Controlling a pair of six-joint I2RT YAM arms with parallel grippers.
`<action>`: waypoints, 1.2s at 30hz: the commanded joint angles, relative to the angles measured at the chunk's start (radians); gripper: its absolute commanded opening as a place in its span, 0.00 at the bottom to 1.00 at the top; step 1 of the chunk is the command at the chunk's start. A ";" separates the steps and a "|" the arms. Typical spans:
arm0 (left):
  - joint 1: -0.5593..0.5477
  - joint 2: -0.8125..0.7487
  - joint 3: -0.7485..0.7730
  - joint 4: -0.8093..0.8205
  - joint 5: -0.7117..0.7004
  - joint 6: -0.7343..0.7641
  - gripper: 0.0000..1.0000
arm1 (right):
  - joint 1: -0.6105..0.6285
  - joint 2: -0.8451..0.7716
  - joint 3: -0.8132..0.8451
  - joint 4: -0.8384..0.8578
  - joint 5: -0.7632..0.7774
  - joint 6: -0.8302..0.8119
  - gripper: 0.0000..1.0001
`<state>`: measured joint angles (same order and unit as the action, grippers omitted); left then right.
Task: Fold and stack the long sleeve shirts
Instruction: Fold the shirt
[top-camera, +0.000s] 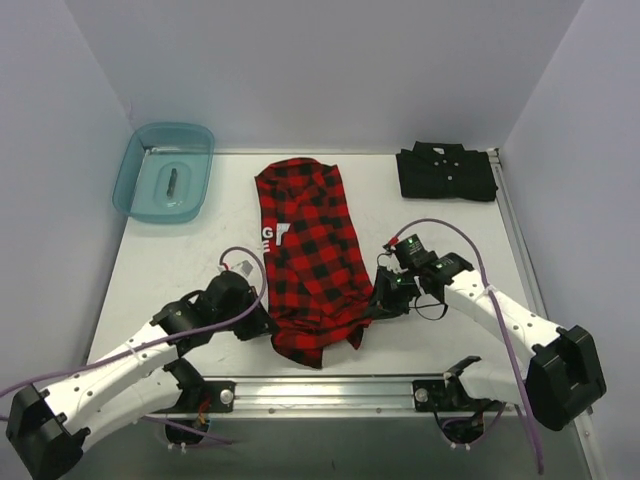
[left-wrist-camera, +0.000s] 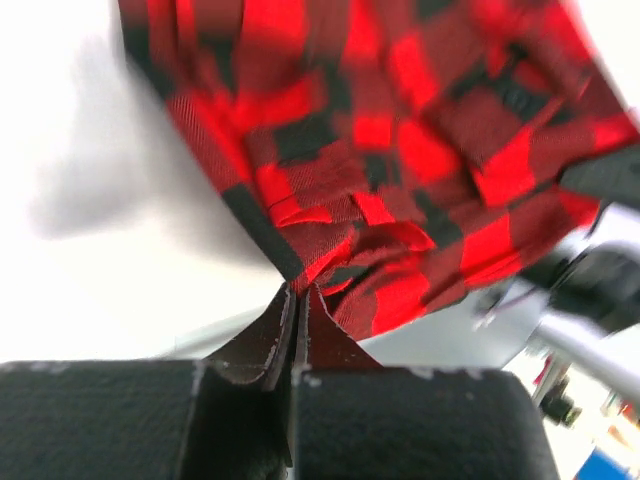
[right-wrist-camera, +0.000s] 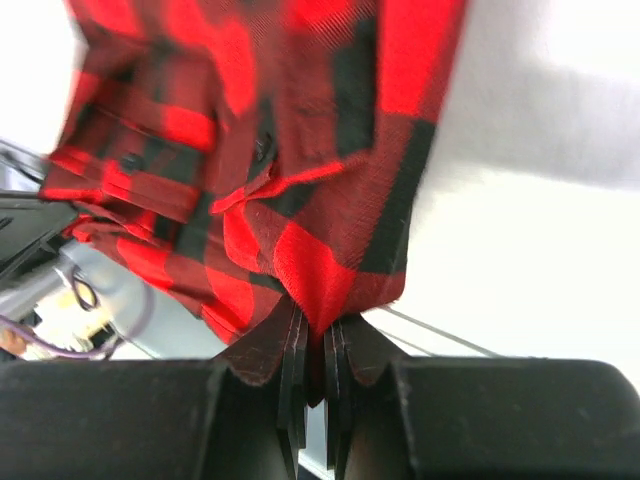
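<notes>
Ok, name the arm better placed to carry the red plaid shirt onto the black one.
Right, probably: the right gripper grips the red-and-black plaid flannel shirt on the side nearer the folded black shirt.

Lab test booth (bare white walls (top-camera: 320, 70)).

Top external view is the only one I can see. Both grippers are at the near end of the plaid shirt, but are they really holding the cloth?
Observer: The left gripper is. Its wrist view shows the jaws shut on a pinched corner of the plaid shirt.
Operator: And the right one, please?
Observer: The right gripper is shut too. An edge of the same shirt is caught between its jaws.
</notes>
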<state>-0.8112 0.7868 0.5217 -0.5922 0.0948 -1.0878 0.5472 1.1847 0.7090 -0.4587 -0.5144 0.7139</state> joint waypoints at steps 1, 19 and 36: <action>0.139 0.040 0.112 -0.011 0.016 0.103 0.00 | -0.038 0.059 0.163 -0.109 0.017 -0.059 0.00; 0.584 0.681 0.455 0.374 0.258 0.198 0.00 | -0.207 0.688 0.819 -0.115 -0.042 -0.082 0.02; 0.610 0.957 0.517 0.474 0.215 0.183 0.01 | -0.231 0.981 1.047 -0.104 -0.038 -0.140 0.05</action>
<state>-0.2073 1.7840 1.0634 -0.1986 0.3378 -0.8936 0.3157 2.1719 1.7100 -0.5411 -0.5411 0.5999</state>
